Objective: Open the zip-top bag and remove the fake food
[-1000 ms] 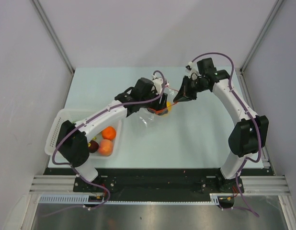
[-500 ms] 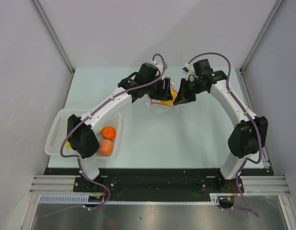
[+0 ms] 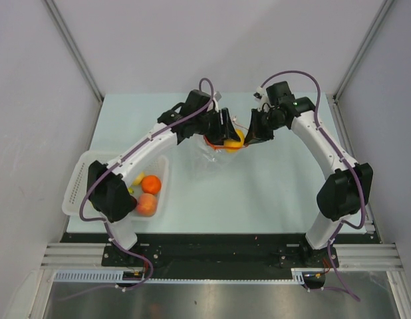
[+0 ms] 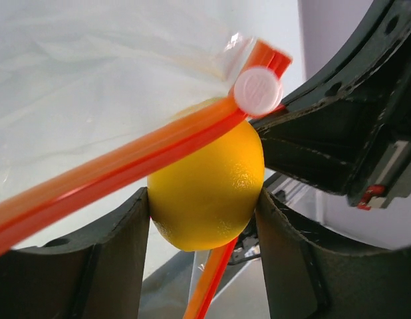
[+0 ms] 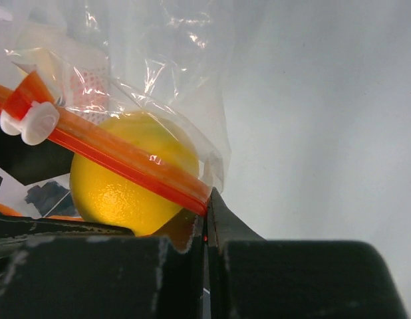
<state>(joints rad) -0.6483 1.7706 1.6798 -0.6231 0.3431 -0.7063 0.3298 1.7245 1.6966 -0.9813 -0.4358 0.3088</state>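
The clear zip-top bag point(image 3: 217, 154) with its red-orange zip strip point(image 4: 119, 171) hangs between the two grippers above the far middle of the table. My left gripper point(image 3: 227, 137) is shut on a yellow lemon-like fake fruit point(image 4: 207, 194) at the bag's open mouth, both fingers point(image 4: 112, 259) pressed on its sides. My right gripper point(image 3: 254, 136) is shut on the end of the zip strip point(image 5: 126, 166). The yellow fruit point(image 5: 129, 176) also shows in the right wrist view, partly behind plastic. The white slider point(image 4: 258, 90) sits at the strip's end.
A white mesh basket point(image 3: 82, 179) stands at the near left, holding two orange fruits point(image 3: 150, 184), a yellow piece point(image 3: 137, 179) and others partly hidden by the left arm. Grey walls enclose the table on the left, right and back.
The left gripper has moved up a little at the bag's mouth and kept its hold on the yellow fruit. The right gripper has kept its hold on the zip strip, almost still.
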